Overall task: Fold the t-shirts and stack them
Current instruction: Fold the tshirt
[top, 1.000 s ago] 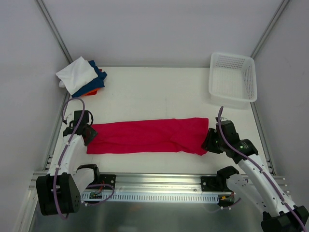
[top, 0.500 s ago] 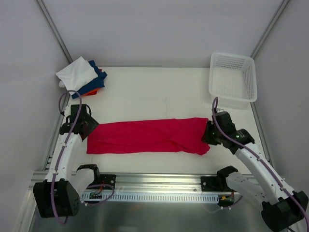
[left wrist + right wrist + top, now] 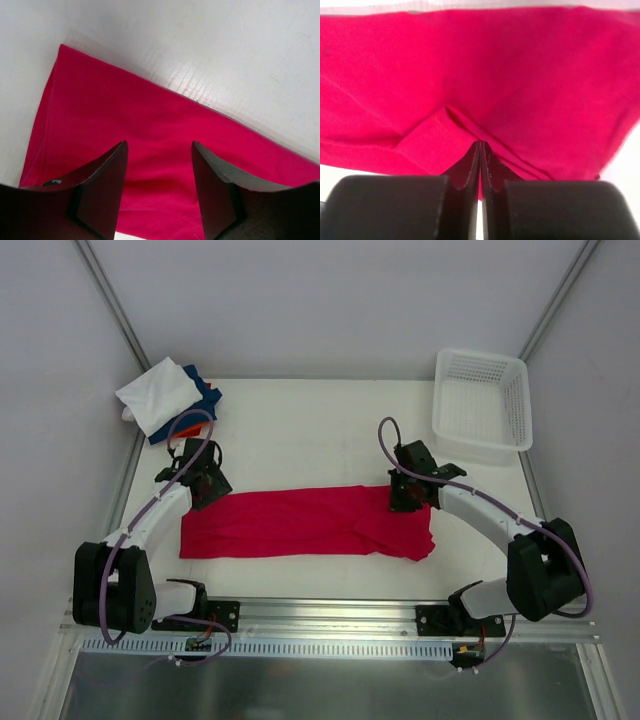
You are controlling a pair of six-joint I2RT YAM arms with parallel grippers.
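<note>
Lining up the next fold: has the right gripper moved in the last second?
Yes. The right gripper swung from the right end of the red t-shirt toward its far edge, leftward and nearer the white lattice basket.

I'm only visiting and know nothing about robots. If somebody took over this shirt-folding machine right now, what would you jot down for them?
The left gripper: jaws open, over the red t-shirt near its far left corner, holding nothing.
The right gripper: jaws shut, holding nothing, above the shirt near its right end.
The shirt lies as a long band across the table.
Done: a folded pile at the far left corner, white on top, blue and orange beneath.
Left: fold the band shorter and add it to the pile.
</note>
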